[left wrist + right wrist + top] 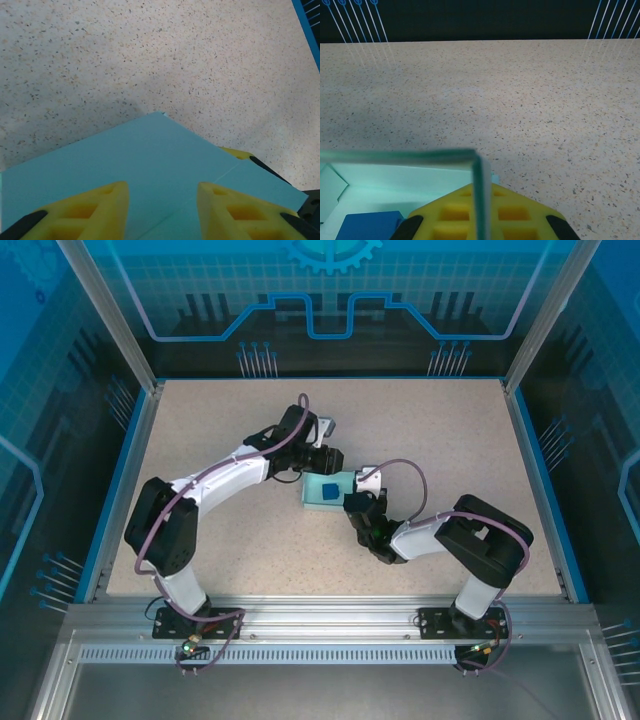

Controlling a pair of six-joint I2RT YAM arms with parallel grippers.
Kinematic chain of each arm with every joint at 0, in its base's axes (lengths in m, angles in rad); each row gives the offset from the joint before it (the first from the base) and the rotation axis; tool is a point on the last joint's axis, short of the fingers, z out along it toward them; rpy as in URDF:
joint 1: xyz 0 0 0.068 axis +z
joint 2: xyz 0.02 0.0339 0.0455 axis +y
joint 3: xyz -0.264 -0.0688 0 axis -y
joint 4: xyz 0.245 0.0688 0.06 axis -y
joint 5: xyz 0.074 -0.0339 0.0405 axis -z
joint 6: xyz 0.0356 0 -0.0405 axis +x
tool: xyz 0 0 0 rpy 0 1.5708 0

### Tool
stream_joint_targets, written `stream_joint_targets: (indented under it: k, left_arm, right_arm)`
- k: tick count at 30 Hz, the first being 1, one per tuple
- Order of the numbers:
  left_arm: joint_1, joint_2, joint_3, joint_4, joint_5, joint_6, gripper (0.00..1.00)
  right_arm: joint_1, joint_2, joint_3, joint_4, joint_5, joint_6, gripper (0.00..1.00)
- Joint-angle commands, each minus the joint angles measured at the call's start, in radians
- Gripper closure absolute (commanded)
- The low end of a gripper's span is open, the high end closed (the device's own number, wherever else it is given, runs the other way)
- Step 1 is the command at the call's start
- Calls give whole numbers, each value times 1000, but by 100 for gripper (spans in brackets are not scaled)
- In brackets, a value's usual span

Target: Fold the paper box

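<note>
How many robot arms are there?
2. The left arm stretches from the near-left edge to the paper box at mid-table. The right arm bends in from the near-right to the same box.

The top camera looks down from high behind; both wrist cameras peer close at the paper box (pixel 150 160)
</note>
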Motion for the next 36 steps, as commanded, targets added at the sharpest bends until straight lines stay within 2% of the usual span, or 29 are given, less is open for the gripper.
stream_joint_targets:
  k: [1, 4, 13, 21, 25, 31, 36]
  left_arm:
    - [-1, -11, -55, 6, 55, -32, 59]
    - [-10, -9, -94, 27, 45, -39, 60]
    - [-34, 9, -150, 74, -9, -57, 60]
    - [-35, 39, -155, 103, -33, -69, 59]
    - [-37, 54, -150, 118, -29, -77, 60]
    - [-41, 62, -195, 162, -33, -90, 60]
    - [-42, 72, -238, 205, -35, -105, 60]
  right_arm:
    - [-2, 30, -3, -85, -45, -19, 98]
    - [-1, 10, -4, -120, -58, -21, 92]
    - [25, -135, -30, -287, -94, -19, 68]
    - [53, -394, -86, -545, -163, -11, 55]
    - [48, -515, -73, -670, -217, -31, 52]
    - [-67, -550, -2, -726, -398, -42, 50]
    - [-204, -402, 81, -697, -575, -48, 49]
